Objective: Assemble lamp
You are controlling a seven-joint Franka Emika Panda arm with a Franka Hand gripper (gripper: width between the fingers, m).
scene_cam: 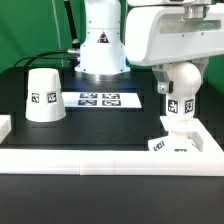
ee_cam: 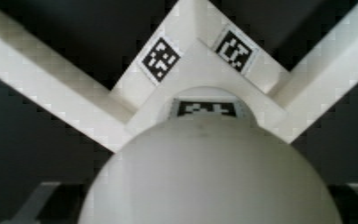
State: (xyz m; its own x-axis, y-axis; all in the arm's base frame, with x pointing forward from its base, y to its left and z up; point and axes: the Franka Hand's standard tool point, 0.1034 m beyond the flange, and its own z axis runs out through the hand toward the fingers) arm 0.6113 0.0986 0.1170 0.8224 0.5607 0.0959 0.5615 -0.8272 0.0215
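Since bulb [scene_cam: 183,108] must seat in base [scene_cam: 172,143], my gripper [scene_cam: 181,90] is clamped on it, upright, directly over the base; base braced in the worktop's front corner, exterior view's right. Unused: shade [scene_cam: 43,95], set aside, opposite edge.

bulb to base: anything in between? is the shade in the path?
Nothing visible. The white ball-shaped plastic bulb is directly above the low sloped-sided white base, with no other part between them. The white truncated-cone shade stands apart, far toward the exterior view's left.
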